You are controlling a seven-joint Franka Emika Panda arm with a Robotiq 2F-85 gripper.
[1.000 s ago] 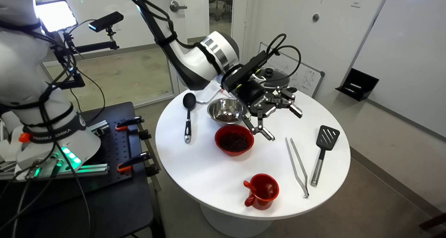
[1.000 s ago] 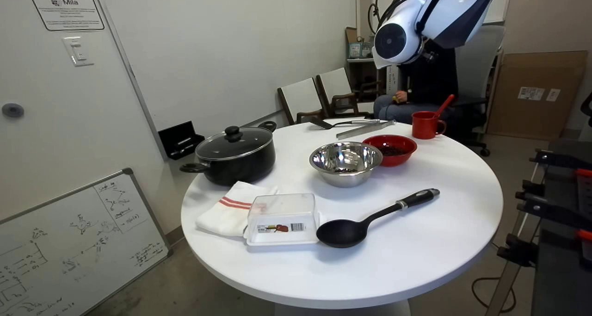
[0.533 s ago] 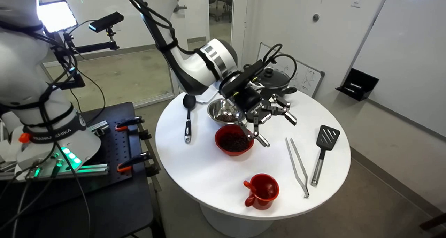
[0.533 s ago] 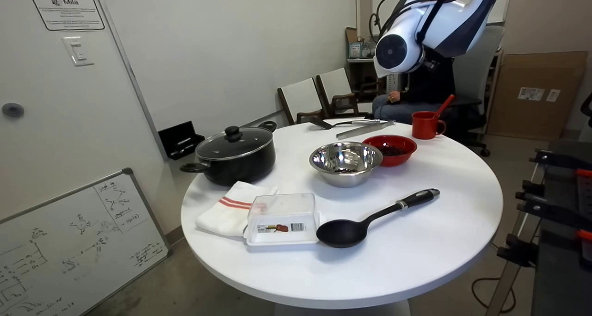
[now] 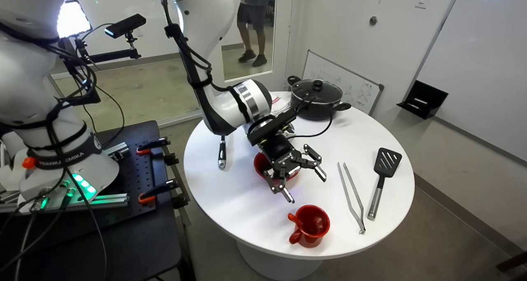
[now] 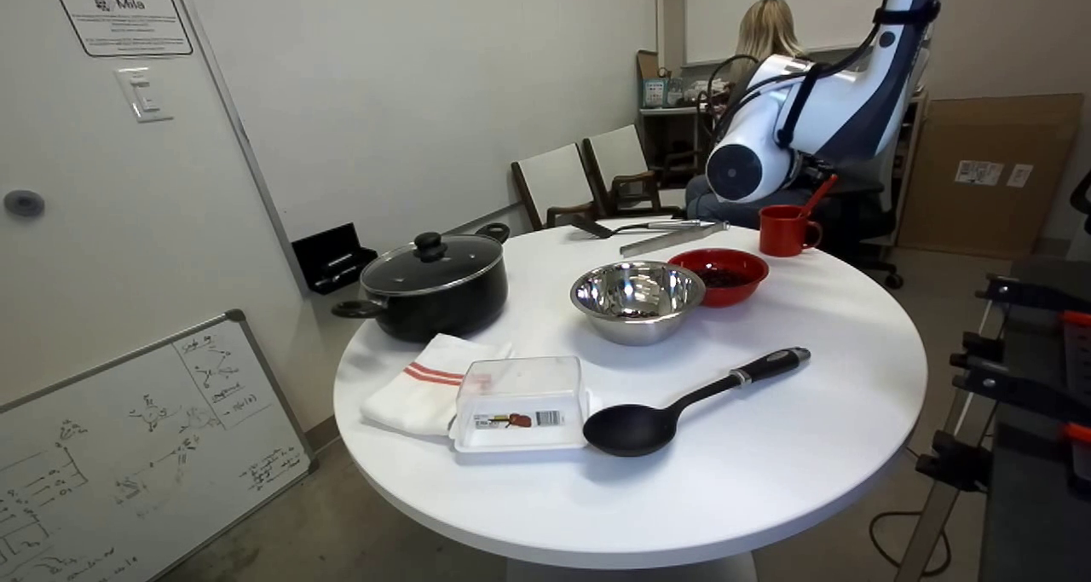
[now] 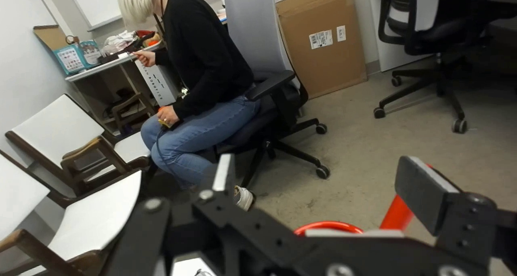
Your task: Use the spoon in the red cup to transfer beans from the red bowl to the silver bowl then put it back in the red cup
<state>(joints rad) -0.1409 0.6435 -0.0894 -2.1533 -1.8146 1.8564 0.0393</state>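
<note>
Jaws apart, we lowered our gripper [image 5: 306,188] nearer the cup [image 5: 313,225], probably lining up to take the spoon [image 6: 820,194].

Two bowls [image 6: 637,331] [image 6: 733,296], one cup [image 6: 779,233], one red spoon [image 6: 819,195], one black spoon [image 6: 643,429], one spatula [image 5: 383,174], one pot [image 6: 443,305].

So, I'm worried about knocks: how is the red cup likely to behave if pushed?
The red cup would probably slide before tipping at a low push: its foot looks nearly as wide as its rim. The red spoon leaning above that rim could shift, or lever the cup over, if knocked. The cup's glossy surface may be slippery.
</note>
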